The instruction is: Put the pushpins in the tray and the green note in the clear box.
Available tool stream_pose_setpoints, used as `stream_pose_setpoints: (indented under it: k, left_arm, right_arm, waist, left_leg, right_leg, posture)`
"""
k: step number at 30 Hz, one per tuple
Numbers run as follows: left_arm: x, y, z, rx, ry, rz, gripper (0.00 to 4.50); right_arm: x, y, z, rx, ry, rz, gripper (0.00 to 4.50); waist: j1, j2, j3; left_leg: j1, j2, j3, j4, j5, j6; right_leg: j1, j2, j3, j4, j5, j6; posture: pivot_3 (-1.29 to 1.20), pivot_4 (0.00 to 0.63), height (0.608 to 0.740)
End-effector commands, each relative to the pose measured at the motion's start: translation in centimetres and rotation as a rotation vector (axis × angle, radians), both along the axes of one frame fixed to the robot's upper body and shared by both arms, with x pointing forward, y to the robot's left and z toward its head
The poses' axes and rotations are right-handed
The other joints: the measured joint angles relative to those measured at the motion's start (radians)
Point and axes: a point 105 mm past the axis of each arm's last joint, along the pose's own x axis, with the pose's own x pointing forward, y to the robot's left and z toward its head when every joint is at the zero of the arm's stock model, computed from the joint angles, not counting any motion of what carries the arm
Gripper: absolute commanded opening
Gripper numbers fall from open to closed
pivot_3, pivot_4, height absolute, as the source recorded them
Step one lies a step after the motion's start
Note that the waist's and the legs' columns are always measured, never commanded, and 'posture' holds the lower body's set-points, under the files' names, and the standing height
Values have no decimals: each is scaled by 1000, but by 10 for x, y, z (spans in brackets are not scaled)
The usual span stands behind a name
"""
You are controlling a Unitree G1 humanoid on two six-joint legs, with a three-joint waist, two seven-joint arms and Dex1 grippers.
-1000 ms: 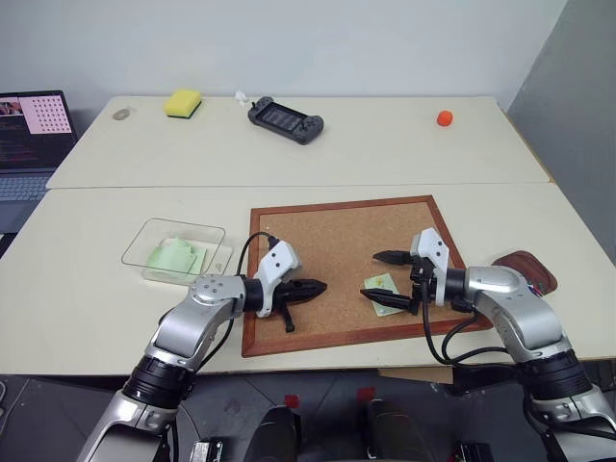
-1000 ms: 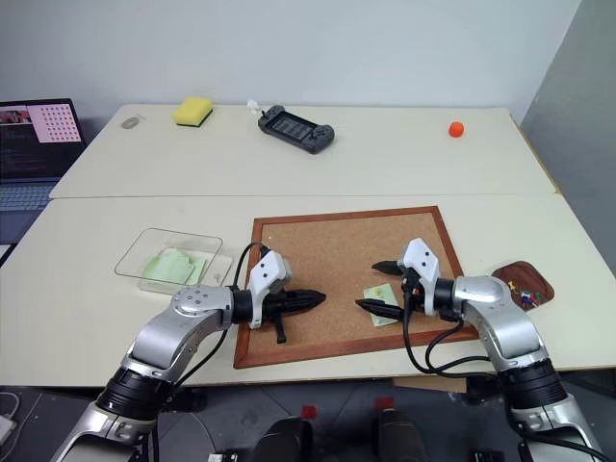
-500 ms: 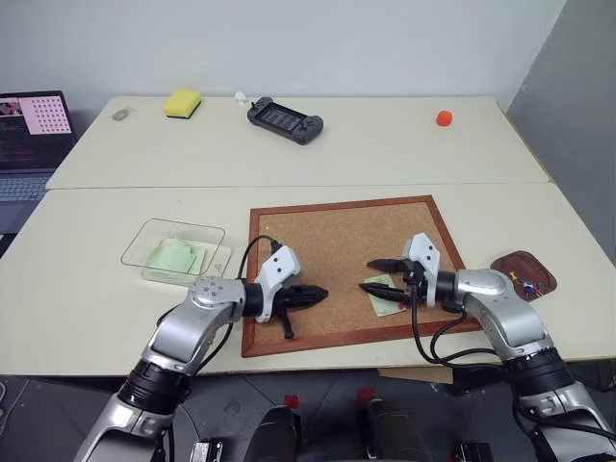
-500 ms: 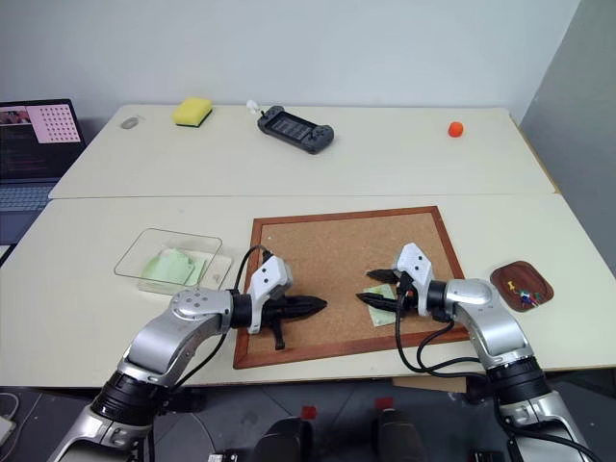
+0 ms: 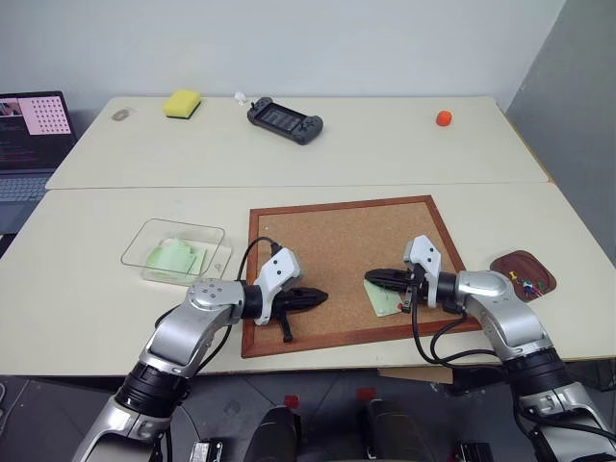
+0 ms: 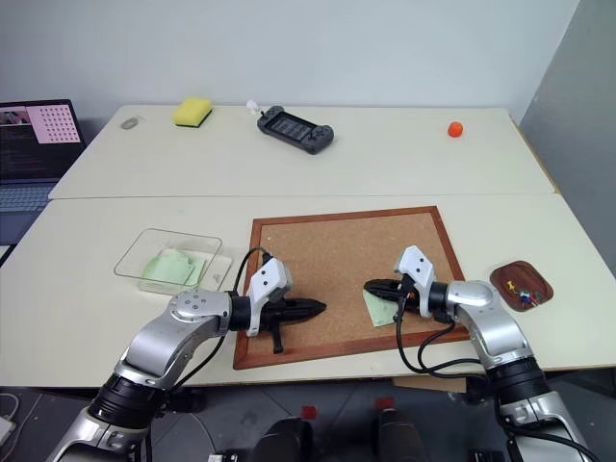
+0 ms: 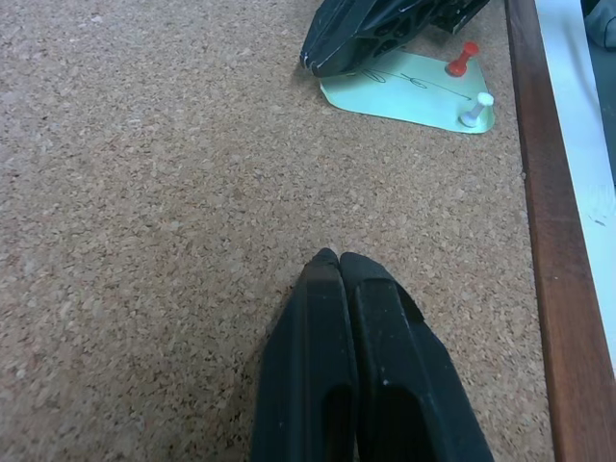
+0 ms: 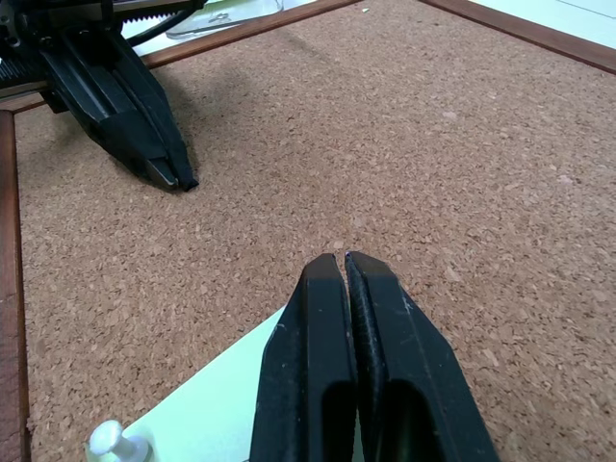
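**Both grippers closed over the cork board, note still pinned**

The green note lies on the cork board, near the board's right front corner. The left wrist view shows two pushpins standing in it, a red pin and a white pin, along the note's edge nearest the board's frame; the left eye view faintly shows the red one too. The right wrist view catches the white pin at the note's edge.

The right gripper hangs over the note's inner edge with its fingers clenched together; whether anything is pinched between them cannot be told. The left gripper sits over the board's left front part, well apart from the note, fingers pressed together on nothing, pointing toward the right gripper.

The tray rests on the counter just right of the board, with several small coloured pins in it. The clear box stands left of the board, with green paper inside.

Far behind the board: a yellow sponge, a handheld console, an orange ball, and a laptop at the far left.
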Motion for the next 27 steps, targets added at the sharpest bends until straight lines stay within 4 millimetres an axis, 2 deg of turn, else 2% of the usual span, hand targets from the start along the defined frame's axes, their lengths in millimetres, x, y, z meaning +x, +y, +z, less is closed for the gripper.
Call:
stream_pose_setpoints:
  k: [1, 6, 19, 24, 27]
  left_arm:
    - [-3, -1, -4, 28, 9, -21, 0]
    - [-1, 4, -11, 75, 6, -3, 0]
    - [1, 4, -12, 74, 10, 0, 0]
    - [0, 5, -17, 93, 16, 3, 0]
    - [-1, 6, -23, 111, 23, 2, 0]
  right_arm:
    - [5, -2, 21, 62, -57, -24, 25]
    - [1, -1, 40, 134, -58, -5, 25]
    - [3, -16, 52, 148, -67, -73, 25]
    - [10, -42, 68, 196, -93, -227, 25]
    - [17, -75, 72, 163, -136, -405, 25]
  waist:
    - [0, 0, 0]
    - [0, 0, 0]
    - [0, 0, 0]
    - [1, 0, 0]
    - [2, 1, -1]
  left_leg:
    - [0, 0, 0, 0, 0, 0]
    - [0, 0, 0, 0, 0, 0]
    - [1, 0, 0, 0, 0, 0]
    - [1, 0, 0, 0, 0, 0]
    - [1, 0, 0, 0, 0, 0]
  right_leg:
    - [0, 0, 0, 0, 0, 0]
    - [0, 0, 0, 0, 0, 0]
    - [1, 0, 0, 0, 0, 0]
    - [1, 0, 0, 0, 0, 0]
    - [1, 0, 0, 0, 0, 0]
  posture:
    - [0, 150, 740]
    - [0, 150, 740]
    - [0, 150, 740]
    - [0, 150, 740]
    - [0, 150, 740]
